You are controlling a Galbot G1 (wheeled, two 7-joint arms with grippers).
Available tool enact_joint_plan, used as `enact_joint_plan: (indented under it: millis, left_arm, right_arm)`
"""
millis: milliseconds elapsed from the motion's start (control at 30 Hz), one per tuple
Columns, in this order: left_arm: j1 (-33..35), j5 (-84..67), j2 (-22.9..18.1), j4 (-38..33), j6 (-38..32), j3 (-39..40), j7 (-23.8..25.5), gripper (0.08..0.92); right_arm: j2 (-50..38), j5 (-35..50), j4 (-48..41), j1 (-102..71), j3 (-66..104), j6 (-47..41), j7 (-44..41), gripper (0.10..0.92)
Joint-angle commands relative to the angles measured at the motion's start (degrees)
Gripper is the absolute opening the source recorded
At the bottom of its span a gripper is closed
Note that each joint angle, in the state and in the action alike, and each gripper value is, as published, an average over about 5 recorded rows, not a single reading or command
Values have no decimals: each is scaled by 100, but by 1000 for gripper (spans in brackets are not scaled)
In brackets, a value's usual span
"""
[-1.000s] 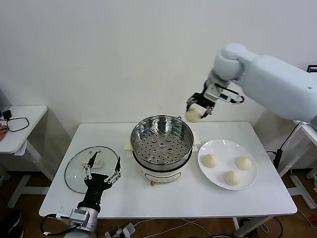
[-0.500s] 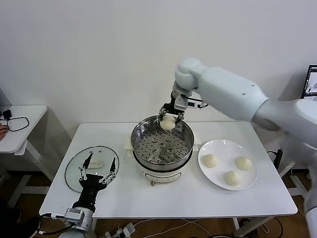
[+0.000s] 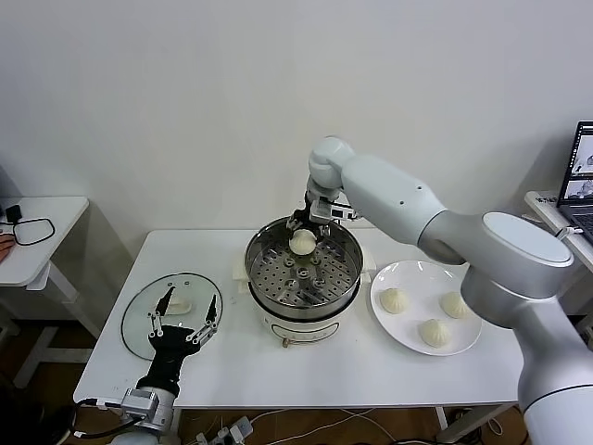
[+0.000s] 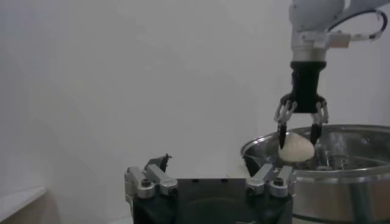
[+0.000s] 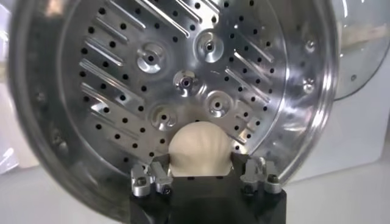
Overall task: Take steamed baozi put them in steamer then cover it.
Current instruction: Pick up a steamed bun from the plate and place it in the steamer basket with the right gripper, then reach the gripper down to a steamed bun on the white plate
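My right gripper (image 3: 304,236) is shut on a cream-white baozi (image 3: 303,242) and holds it just above the perforated tray at the back of the steel steamer (image 3: 345,275). The right wrist view shows the baozi (image 5: 200,146) between the jaws over the steamer's tray (image 5: 134,79). The left wrist view shows the right gripper (image 4: 298,133) holding the baozi (image 4: 296,148) at the steamer's rim (image 4: 341,176). Three more baozi (image 3: 394,299) (image 3: 455,304) (image 3: 433,332) lie on a white plate (image 3: 414,275) to the right. My left gripper (image 3: 184,313) is open and empty near the table's front left.
A round glass lid (image 3: 139,320) with a white handle (image 3: 179,306) lies flat on the table left of the steamer, just beyond my left gripper. A small side table (image 3: 42,232) stands at the far left. A laptop (image 3: 580,171) shows at the right edge.
My right gripper has carried the baozi leftward from beside the steamer to over it, then lowered it toward the tray. The left gripper moved left slightly.
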Motion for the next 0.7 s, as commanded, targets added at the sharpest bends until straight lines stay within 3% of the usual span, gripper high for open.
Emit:
enact_joint_plan:
  millis: [33, 233, 400, 567, 700]
  left_arm:
    - [7, -8, -4, -27, -5, -20, 2, 823]
    - [16, -6, -8, -37, -3, -70, 2, 823]
    - [-1, -2, -9, -14, 3, -51, -2, 823]
    - [1, 4, -1, -22, 11, -38, -5, 823]
    - [7, 10, 6, -55, 14, -26, -7, 823]
  right_arm:
    - [253, -431, -404, -260, 206, 131, 263, 709]
    - [103, -55, -103, -147, 143, -27, 129, 813]
    - [-465, 1334, 626, 331, -189, -445, -381, 822]
    - [-1568, 3114, 1712, 1210, -658, -1732, -925, 823]
    - [-2634, 4027, 2516, 1769, -1118, -3142, -1294, 823]
